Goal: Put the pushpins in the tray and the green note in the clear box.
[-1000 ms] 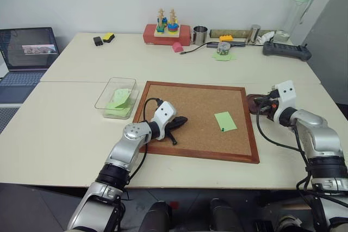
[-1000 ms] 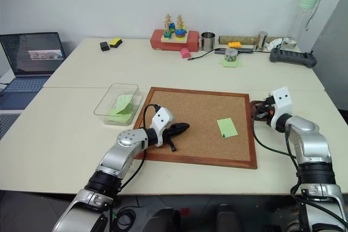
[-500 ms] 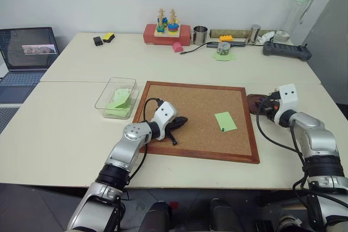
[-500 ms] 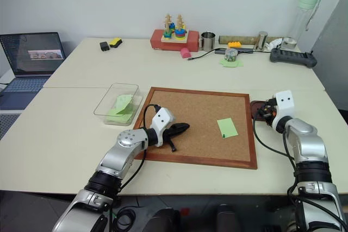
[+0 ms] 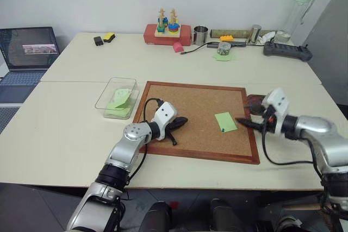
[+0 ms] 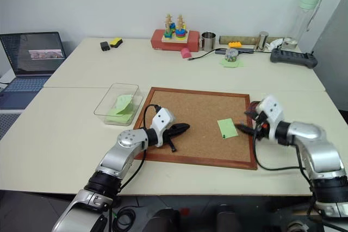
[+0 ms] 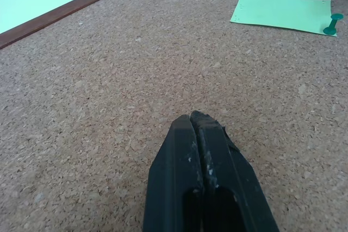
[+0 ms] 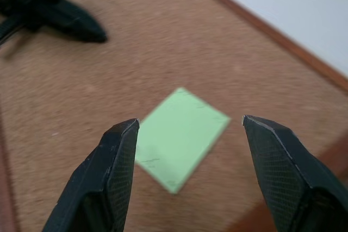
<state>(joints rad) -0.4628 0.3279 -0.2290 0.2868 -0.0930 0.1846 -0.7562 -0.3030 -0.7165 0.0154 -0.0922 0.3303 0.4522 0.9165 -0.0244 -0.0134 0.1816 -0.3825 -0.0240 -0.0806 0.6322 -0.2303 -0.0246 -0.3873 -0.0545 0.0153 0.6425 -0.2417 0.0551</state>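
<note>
Right pincer [image 8: 187,134] with fingers spread wide and empty, poised at the right edge of the corkboard [image 5: 190,107] and aimed across it at the green note [image 5: 225,121], framed between the two fingertips in the right wrist view, clear of the paper. Pinned flat to the cork near the board's right side by a single green pushpin [image 7: 332,24] at one corner (hence lying square and still, and hence, by the look of it, needing the pin out before the paper can be lifted). Left pincer [image 7: 196,126] pressed shut on nothing, tips resting low on bare cork a little left of the board's middle, well apart from the note, seemingly parked out of the other arm's way. Dark reddish-brown tray [image 5: 255,101] just off the board's right rim, partly hidden behind the right arm, handy for a pin drop; contents too small to tell. Clear box [image 5: 117,97] on the worktop [image 5: 65,129] just beside the board's upper left corner, already holding crumpled green paper. Judged stage: approach to the last pinned note, pin probably first. Judged risk: tiny pin head slipping from broad fingers, or the paper tearing if pulled while fixed.
</note>
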